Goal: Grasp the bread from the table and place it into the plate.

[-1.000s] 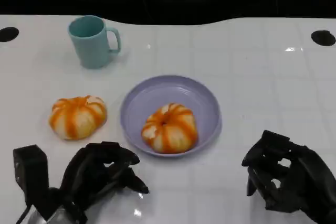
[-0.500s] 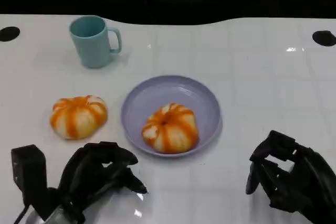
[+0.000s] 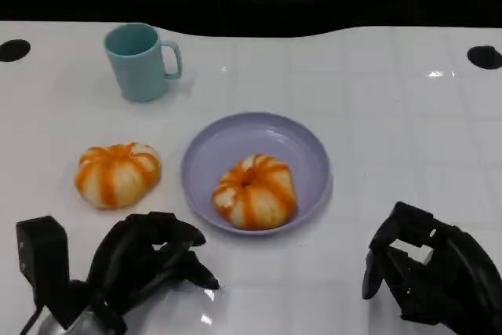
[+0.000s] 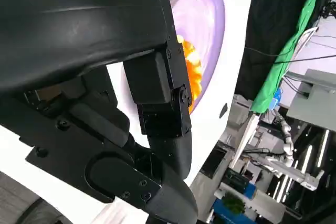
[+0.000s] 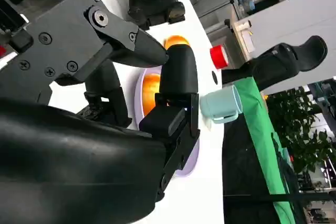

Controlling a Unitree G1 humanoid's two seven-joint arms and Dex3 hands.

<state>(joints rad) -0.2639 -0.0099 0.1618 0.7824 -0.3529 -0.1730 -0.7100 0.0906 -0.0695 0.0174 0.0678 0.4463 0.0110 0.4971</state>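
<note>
Nearest, the left robot hand [image 3: 149, 260] and right robot hand [image 3: 423, 272] hover low over the white tabletop [image 3: 392, 115], fingers curled around nothing. Just beyond the left one lies a bread [image 3: 117, 174]; beside it, the purple plate [image 3: 306, 151] holds another bun [image 3: 254, 191]. Farthest stands a teal mug [image 3: 140, 61].

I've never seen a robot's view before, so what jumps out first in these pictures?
Two orange-striped bread rolls stand out on the white table: one roll sits in the lilac plate at centre, the other roll lies on the table to the plate's left. A teal mug stands behind, and the black left hand and right hand wait below, holding nothing.
</note>
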